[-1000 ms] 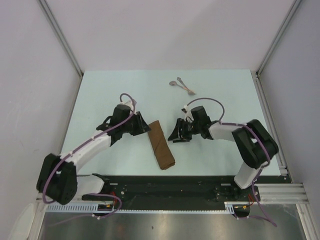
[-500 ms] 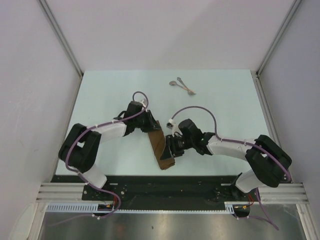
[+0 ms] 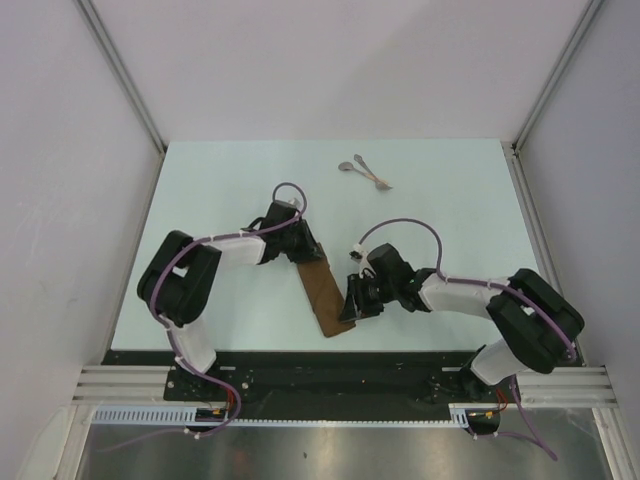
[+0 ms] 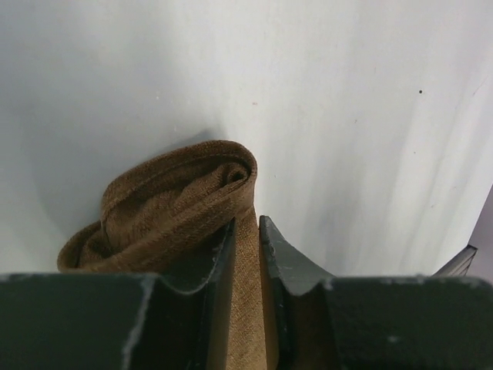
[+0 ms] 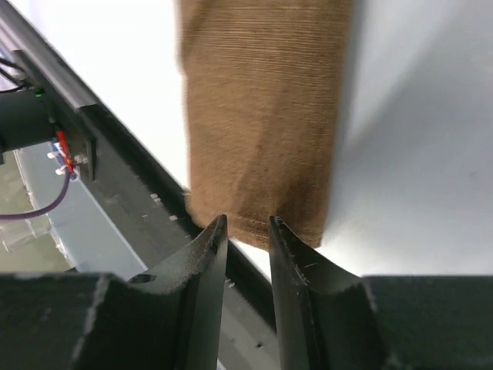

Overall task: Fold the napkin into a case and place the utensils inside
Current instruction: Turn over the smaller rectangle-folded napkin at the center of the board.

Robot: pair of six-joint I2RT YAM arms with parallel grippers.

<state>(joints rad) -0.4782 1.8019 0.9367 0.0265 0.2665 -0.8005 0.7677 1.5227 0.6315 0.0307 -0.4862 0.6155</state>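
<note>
Both arms have swung onto the case (image 3: 325,293): your left jaws pinch its far end, right jaws sit narrowed at its near end, grip unclear.

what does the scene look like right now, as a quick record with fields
napkin: folded into a long narrow brown strip, lying on the table
far end of strip: bunched into loose loops
left gripper: shut on a layer of cloth at the far end
right gripper: fingers nearly together at the near end's edge; grip unclear
utensils: two, lying together at the far side of the table, apart from the napkin
progress: utensils not yet inside
</note>
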